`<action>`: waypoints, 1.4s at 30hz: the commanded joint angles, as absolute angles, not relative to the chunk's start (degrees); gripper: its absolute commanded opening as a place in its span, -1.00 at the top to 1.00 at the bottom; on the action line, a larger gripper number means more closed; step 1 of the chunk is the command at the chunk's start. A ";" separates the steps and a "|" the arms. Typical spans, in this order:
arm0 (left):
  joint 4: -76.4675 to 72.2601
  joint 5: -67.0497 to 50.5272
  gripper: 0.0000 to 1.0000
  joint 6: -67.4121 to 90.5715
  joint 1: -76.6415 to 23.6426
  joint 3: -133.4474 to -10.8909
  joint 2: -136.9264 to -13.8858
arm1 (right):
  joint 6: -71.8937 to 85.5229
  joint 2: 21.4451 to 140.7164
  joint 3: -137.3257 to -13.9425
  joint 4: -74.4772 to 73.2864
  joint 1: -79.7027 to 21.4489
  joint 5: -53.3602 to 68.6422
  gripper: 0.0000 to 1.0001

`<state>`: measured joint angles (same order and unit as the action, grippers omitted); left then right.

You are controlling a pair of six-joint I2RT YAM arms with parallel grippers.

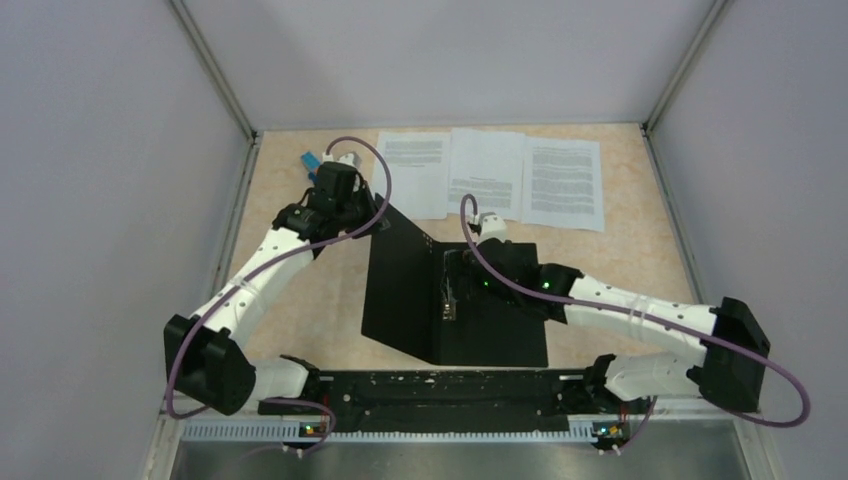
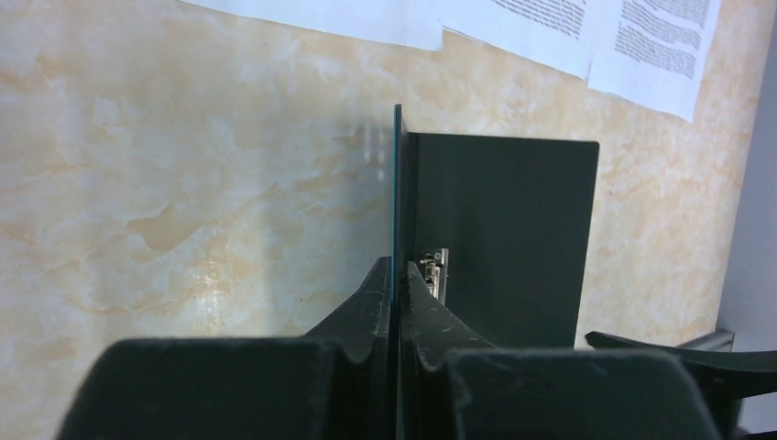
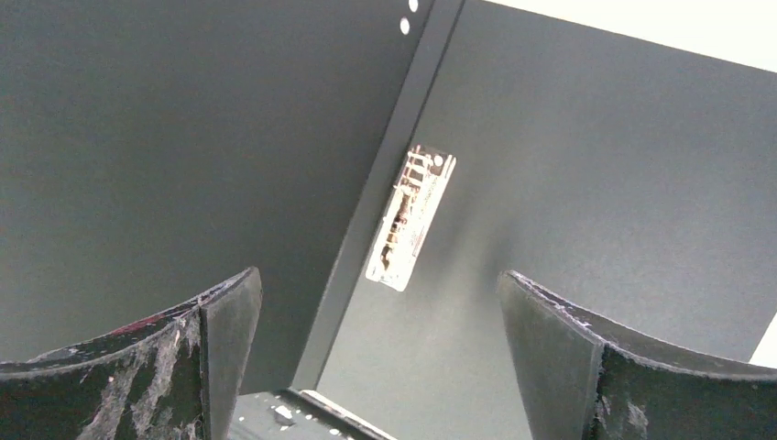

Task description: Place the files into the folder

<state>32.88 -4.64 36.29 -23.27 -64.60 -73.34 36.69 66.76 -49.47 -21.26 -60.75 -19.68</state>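
Folder (image 1: 490, 320) sits open mid-counter, black inside facing up. Its right half lies flat. The left cover stands tilted up off the counter (image 1: 300, 300), its far corner pinched in the left tool (image 1: 374, 222). From the left wrist, that tool (image 2: 395, 275) is clenched right on the cover's thin teal edge, both fingers (image 2: 366, 302) tight against it, with the cover seen edge-on and the flat half of the folder (image 2: 499, 229) spread to the right.

The right tool (image 1: 455, 285) hovers over the spine with its jaws spread wide, gripping nothing. The right wrist view shows the fingers (image 3: 220, 321) well apart on either side of the metal clip (image 3: 410, 215), above the crease of the folder (image 3: 596, 183).

The files (image 1: 487, 170) lie in a row of three along the counter's far edge, text up, with neighbouring edges meeting or overlapping. A band of bare counter runs between them and the folder's far edge, narrow at the raised corner and wider to the right. A small blue block (image 1: 308, 160) sits at the far left, just beside the left wrist. The folder's near edge lies close to the arm bases. Marbled counter (image 2: 183, 183) stretches open to the left of the lifted cover.
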 commanded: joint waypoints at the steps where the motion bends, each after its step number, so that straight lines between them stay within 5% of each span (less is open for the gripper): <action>1: 28.40 -0.95 0.68 35.04 -20.63 -66.94 -75.83 | 37.57 73.65 -49.64 -18.63 -57.84 -13.99 -0.95; 4: 32.61 3.02 -0.03 33.08 -17.26 -68.32 -76.13 | 38.52 79.98 -50.92 -17.43 -57.62 -13.64 -0.91; 8: 37.58 10.49 -0.47 28.79 -14.83 -71.70 -74.46 | 39.70 88.59 -53.20 -15.96 -57.65 -13.53 -0.81; 23: 33.31 -1.45 -0.17 32.38 -15.43 -59.40 -73.40 | 40.06 97.82 -56.12 -17.35 -57.69 -17.00 0.11; 31: 26.10 -6.29 -0.18 38.51 -22.64 -51.52 -77.26 | 39.05 96.73 -54.15 -20.65 -57.26 -21.01 0.32; 42: 22.11 -5.08 -0.14 43.49 -28.54 -46.05 -79.64 | 38.20 92.62 -48.69 -20.49 -53.77 -21.36 0.36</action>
<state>25.80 -5.41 40.73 -27.92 -47.62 -80.05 39.57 93.69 -51.00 -16.93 -55.72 -18.98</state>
